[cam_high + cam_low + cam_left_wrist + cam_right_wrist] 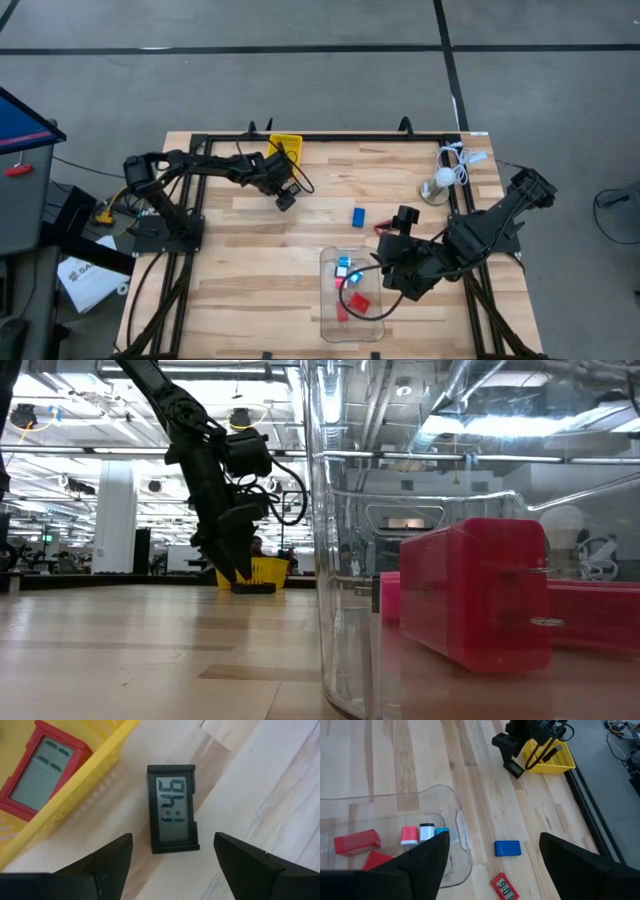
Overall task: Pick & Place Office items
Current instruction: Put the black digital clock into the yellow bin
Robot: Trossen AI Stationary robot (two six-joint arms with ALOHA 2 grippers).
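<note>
**Left claw spread over black clock; right claw spread above clear bin**

The wooden table [250, 290] carries every item. The clear plastic bin [328, 300] sits directly beneath and just beside the right claw [395, 262], whose fingers stand spread and hold nothing. Inside the bin, seen past that claw, lie two red blocks [356, 842], a pink-and-white piece [409, 835] and a white-and-black piece [426, 832] with a cyan bit touching it.

The yellow tray [286, 146] stands just behind the left claw [285, 200]; a red clock [41, 769] rests inside it. The left claw is lowered close to the table with fingers spread, empty. The black clock [172, 809], face up with its pale display showing, lies on the table between those fingers and just beside the tray wall.

Outside the bin, ahead of the right claw, lie a blue block [507, 848] and a small red clock [503, 887], near each other.
</note>
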